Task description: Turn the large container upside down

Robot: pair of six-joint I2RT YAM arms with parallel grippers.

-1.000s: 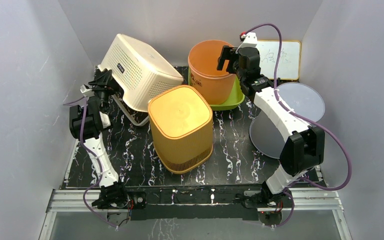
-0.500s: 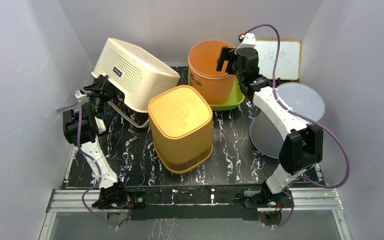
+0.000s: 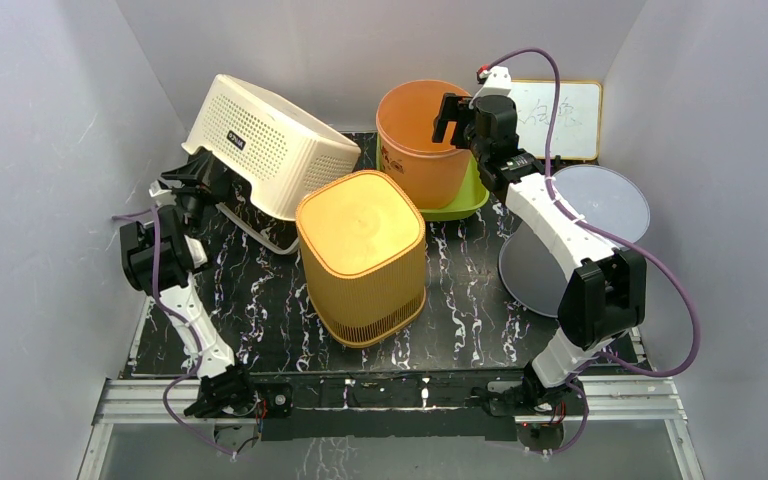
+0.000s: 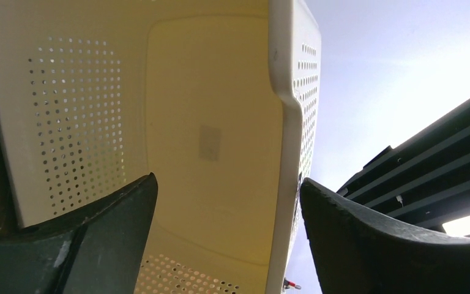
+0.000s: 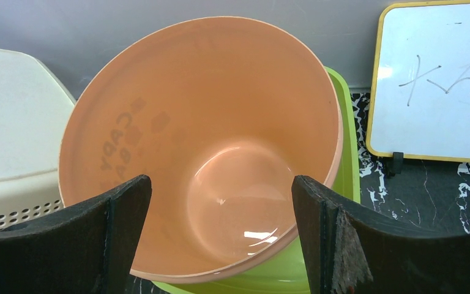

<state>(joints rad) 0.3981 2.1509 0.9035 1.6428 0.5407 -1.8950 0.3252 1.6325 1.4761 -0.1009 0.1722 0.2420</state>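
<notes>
The large container is a cream perforated basket (image 3: 270,150) at the back left, tipped up on one edge with its base facing up and right. My left gripper (image 3: 200,170) is open at its lower left rim. In the left wrist view the basket's inside (image 4: 220,122) fills much of the frame, and its rim runs between the wide-apart fingers of my left gripper (image 4: 227,184), close to the right one. My right gripper (image 3: 455,115) is open and empty at the rim of an orange bucket (image 3: 420,140); the right wrist view looks down into the bucket (image 5: 208,122) between the fingers of my right gripper (image 5: 220,180).
An upside-down yellow-orange bin (image 3: 360,250) stands mid-table, right beside the basket. The bucket sits in a green tray (image 3: 465,200). A whiteboard (image 3: 565,115) leans at the back right and a grey round disc (image 3: 580,230) lies at the right. Walls close in on both sides.
The basket has shifted slightly left. My left arm has moved left with it. The right arm has barely moved.
</notes>
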